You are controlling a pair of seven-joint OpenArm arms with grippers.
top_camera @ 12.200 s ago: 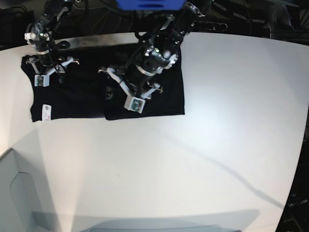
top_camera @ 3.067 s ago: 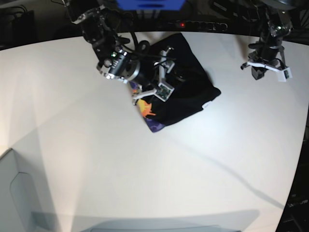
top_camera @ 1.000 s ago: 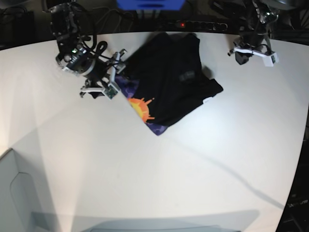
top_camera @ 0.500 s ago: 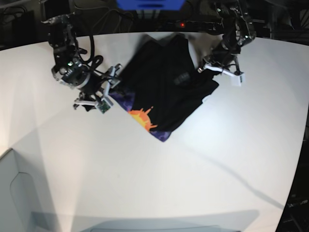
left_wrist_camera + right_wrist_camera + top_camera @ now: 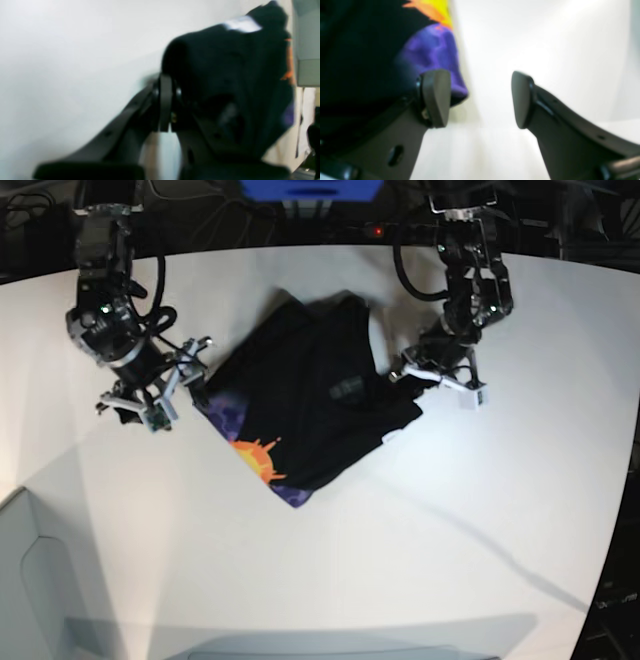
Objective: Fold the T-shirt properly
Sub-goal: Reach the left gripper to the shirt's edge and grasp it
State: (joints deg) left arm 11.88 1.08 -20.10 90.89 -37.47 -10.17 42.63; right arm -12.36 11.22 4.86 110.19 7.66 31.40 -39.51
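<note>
The T-shirt lies bunched on the table, set askew just short of the far edge, its sun print turned up at the near corner. Against the frame of half a second ago, the bundle has slid toward the right arm's side and the print corner has travelled with it. The right gripper stands wide and empty just beside the shirt's edge; its wrist view shows both pads spread, with the purple cloth lying behind one pad and nothing between them. A second ago it sat at that same edge, so it has let go and backed away slightly. Farther off, the left gripper, which a second ago hung clear over the bare table, has come down over the shirt's opposite side. Its jaws are closed; the blurred wrist view shows black cloth bulging against the fingers, and the cloth appears pinched, though the blur leaves that uncertain. Judgement: the shirt is being dragged and repositioned, not yet folded flat; the rumpled layers need spreading before any clean fold.
</note>
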